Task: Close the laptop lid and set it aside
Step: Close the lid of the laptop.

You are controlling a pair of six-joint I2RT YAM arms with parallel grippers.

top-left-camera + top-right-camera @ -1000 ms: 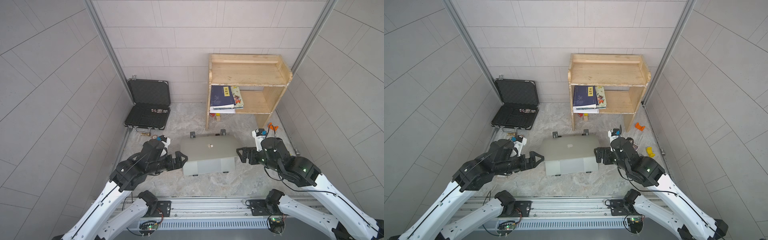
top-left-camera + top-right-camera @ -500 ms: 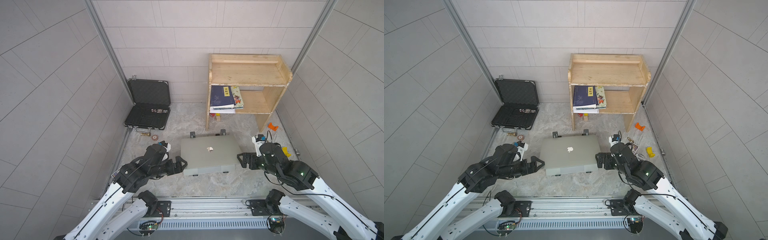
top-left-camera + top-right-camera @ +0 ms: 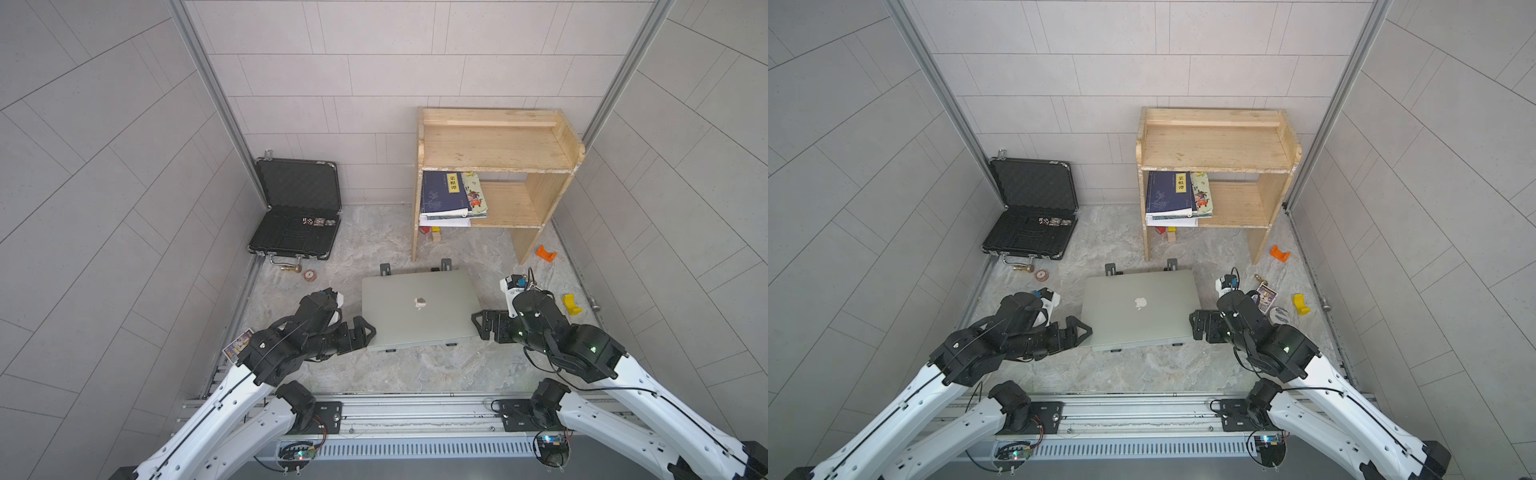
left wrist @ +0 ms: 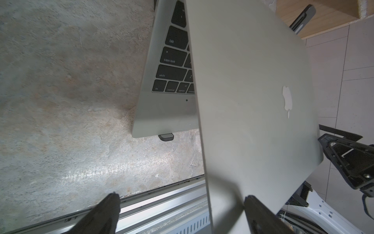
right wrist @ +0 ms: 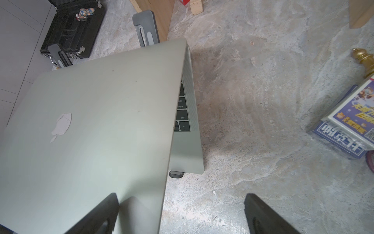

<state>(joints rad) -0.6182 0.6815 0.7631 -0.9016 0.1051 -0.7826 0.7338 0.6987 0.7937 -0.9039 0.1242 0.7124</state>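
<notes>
left gripper (image 3: 368,332): released, jaws spread wide, nothing grasped. straddles the left edge of the laptop lid (image 3: 415,307) near its front corner. in the left wrist view, one fingertip (image 4: 257,210) over the lid's back, the other outside it above the floor (image 4: 60,101). cannot tell whether touching.

just right of it, between both grippers: the laptop (image 4: 162,113), propped on a black stand (image 3: 385,269) with feet poking past the front and rear edges. lid down most of the way but not shut. wedge of gap open toward the front, keyboard (image 4: 174,60) showing inside. plain silver back, pale apple logo (image 3: 1140,302) near centre, faint specks, no dents seen.

right gripper (image 3: 478,324): likewise released, jaws at full spread, holding nothing. one fingertip (image 5: 105,206) over the lid's right front corner, the other over bare floor. beyond it, further right: card box (image 5: 350,125), gold knob (image 5: 362,60), yellow piece (image 3: 571,304).

risks, judged:
- uneven press at the two corners: could twist the thin lid or skid the laptop on the stand.
- smooth metal on a tilted prop: could slide forward once pushed.
- fingertip caught in the closing gap: scraped keys.
- weak pinch when lifting aside: drop.
- swing rightward: could knock the card box.
</notes>
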